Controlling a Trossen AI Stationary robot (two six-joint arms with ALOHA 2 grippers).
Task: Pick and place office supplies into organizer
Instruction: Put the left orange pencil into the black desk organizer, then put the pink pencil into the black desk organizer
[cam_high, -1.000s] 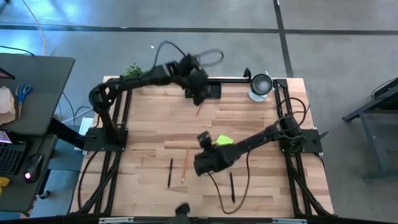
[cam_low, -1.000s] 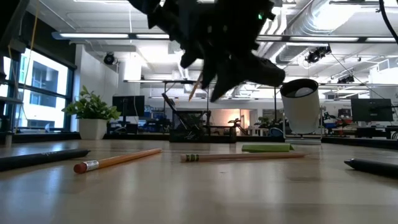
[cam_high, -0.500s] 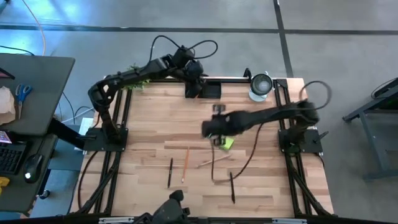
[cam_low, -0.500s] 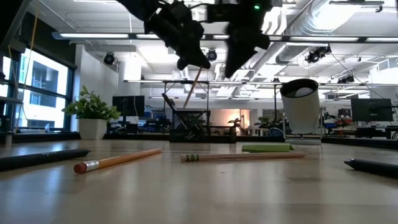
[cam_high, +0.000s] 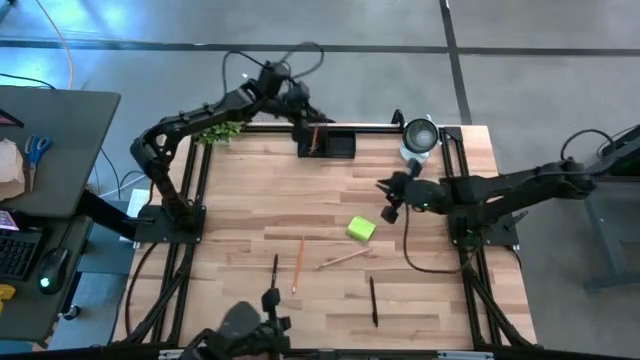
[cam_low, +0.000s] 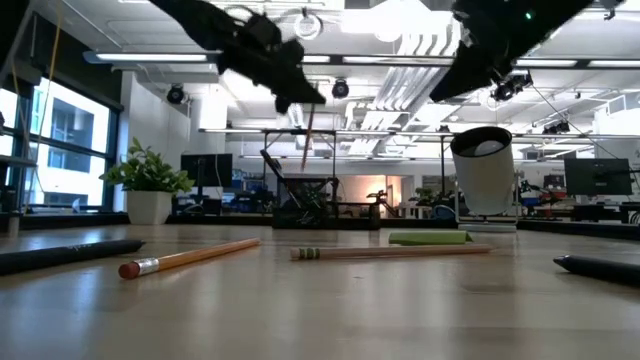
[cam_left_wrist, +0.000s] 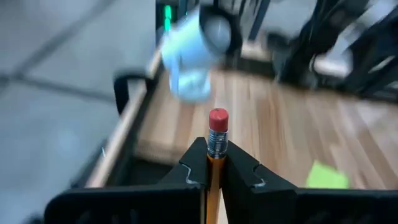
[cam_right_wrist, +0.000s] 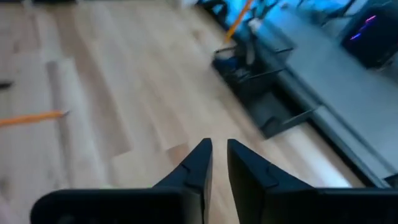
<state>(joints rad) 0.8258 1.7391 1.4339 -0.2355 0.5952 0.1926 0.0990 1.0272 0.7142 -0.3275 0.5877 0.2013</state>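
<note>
So the left gripper (cam_high: 312, 128) is clamping an orange pencil (cam_left_wrist: 215, 163) eraser-end up, hanging it nearly vertical right over the black organizer (cam_high: 330, 144) at the table's (cam_high: 240, 200) far edge, presumably so it can drop straight into a compartment. The right gripper (cam_high: 388, 208) is hovering near the silver cup (cam_high: 419, 138), fingers almost together with nothing between them. The green sticky pad (cam_high: 361, 229), another orange pencil (cam_high: 298, 263), a wooden pencil (cam_high: 345, 259) and pens (cam_high: 373, 300) are lying loose, waiting.

Two dark jointed arms, looping black cables, black fingers
</note>
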